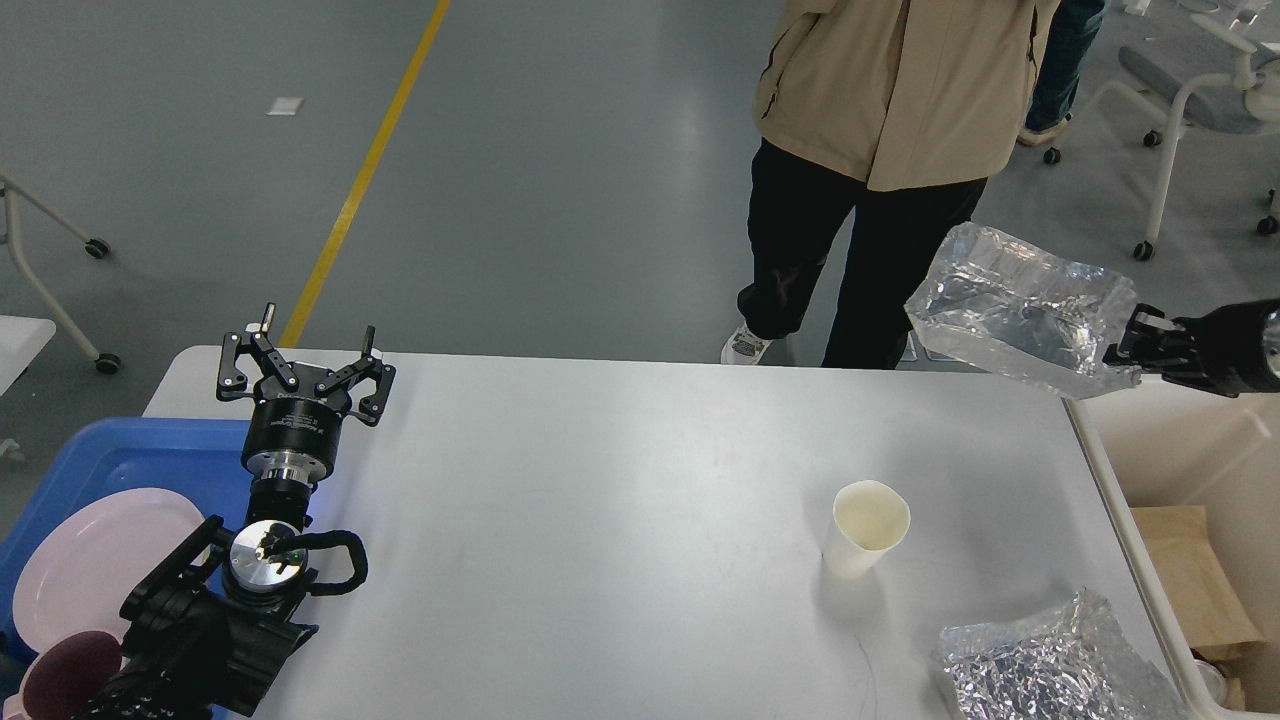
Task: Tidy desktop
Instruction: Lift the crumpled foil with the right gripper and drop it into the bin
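The white desktop (pixel 600 500) fills the middle of the head view. On it stand a white paper cup (pixel 864 528) at the right and a crumpled silver foil bag (pixel 1050 675) at the near right corner. My right gripper (pixel 1135 340) is shut on a second silver foil bag (pixel 1020 305) and holds it in the air above the table's far right corner, beside the cream bin (pixel 1180 440). My left gripper (pixel 305 360) is open and empty at the table's far left.
A blue tray (pixel 120 455) at the left holds a pink plate (pixel 90 560) and a dark red cup (pixel 65 680). The cream bin holds a brown paper bag (pixel 1195 580). A person (pixel 890 120) stands behind the table. Wheeled chairs stand at the far right.
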Controlling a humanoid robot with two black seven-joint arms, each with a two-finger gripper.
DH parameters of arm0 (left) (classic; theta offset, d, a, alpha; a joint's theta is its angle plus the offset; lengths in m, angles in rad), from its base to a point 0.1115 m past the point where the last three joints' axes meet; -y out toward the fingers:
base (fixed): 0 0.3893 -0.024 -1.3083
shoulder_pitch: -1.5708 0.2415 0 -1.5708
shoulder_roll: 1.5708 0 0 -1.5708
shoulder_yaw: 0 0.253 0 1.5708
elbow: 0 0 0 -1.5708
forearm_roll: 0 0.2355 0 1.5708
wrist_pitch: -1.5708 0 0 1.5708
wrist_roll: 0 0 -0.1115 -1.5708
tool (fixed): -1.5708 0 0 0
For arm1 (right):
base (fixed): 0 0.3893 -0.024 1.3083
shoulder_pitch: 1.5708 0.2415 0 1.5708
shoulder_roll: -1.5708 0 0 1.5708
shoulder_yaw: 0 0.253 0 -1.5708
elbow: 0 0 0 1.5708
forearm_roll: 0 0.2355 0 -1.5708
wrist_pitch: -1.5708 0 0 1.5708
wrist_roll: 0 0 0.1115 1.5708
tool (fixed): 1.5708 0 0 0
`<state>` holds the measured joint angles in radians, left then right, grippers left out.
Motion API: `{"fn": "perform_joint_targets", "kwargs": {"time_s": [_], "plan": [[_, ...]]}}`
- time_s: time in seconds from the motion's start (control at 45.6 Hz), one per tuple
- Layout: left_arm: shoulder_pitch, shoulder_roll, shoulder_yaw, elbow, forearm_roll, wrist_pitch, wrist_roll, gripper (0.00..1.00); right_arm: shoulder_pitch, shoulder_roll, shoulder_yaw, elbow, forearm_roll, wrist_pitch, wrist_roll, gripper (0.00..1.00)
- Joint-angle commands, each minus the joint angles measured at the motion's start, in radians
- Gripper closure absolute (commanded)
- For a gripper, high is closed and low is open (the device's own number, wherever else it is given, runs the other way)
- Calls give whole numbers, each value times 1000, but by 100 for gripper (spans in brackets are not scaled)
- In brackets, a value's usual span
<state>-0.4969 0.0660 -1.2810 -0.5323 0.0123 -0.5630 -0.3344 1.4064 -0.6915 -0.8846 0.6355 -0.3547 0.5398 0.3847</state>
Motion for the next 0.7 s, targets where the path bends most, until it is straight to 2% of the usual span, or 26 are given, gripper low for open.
{"fn": "perform_joint_targets", "kwargs": {"time_s": [0.0, 0.154, 0.395, 0.483, 0.68], "plan": [[0, 0, 0, 0, 0, 0, 0, 0, 212, -59, 3, 294, -167, 3, 0, 100], [0, 0, 0, 0, 0, 0, 0, 0, 445, -80, 3, 605, -326, 8, -9, 100], [0, 0, 0, 0, 0, 0, 0, 0, 687, -25, 0, 891, -346, 92, -10, 100], [0, 0, 0, 0, 0, 0, 0, 0, 698, -13, -5, 909, -346, 92, -18, 100], [0, 0, -1, 0, 0, 0, 0, 0, 677, -22, -125, 830, -354, 62, -109, 100]]}}
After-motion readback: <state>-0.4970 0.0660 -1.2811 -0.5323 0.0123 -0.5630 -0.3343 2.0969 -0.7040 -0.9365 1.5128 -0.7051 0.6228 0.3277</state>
